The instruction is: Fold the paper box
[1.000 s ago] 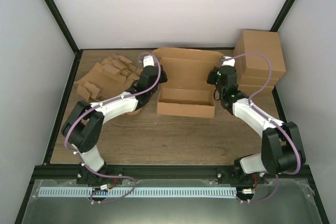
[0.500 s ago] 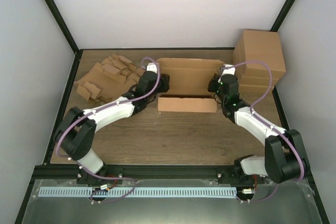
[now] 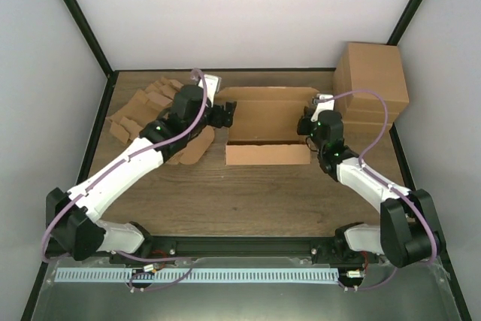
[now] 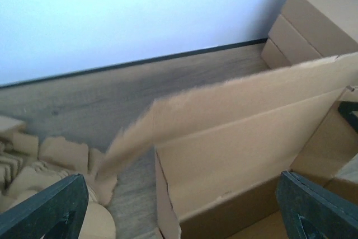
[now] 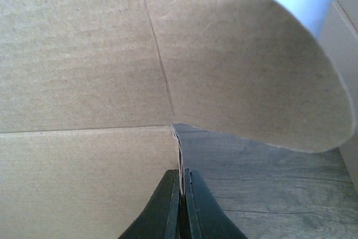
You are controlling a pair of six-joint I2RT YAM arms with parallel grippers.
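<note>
**Fig.** The paper box (image 3: 267, 129) stands half-formed at the far middle of the table (image 3: 248, 193), front wall up and rear lid panel leaning upright. My right gripper (image 5: 182, 205) is pinched tight on the edge of the box's right side wall. My left gripper (image 4: 184, 211) gapes wide at the left end, holding nothing. Risks: with one corner held, the unsupported left wall and lid may spring flat; a pull from my right could skew the box or tear its thin edge; my left arm could snag the nearby heap of blanks (image 3: 154, 110).

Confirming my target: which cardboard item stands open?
The paper box in the middle, lid raised; the stacked boxes are closed, the heap is loose blanks.
</note>
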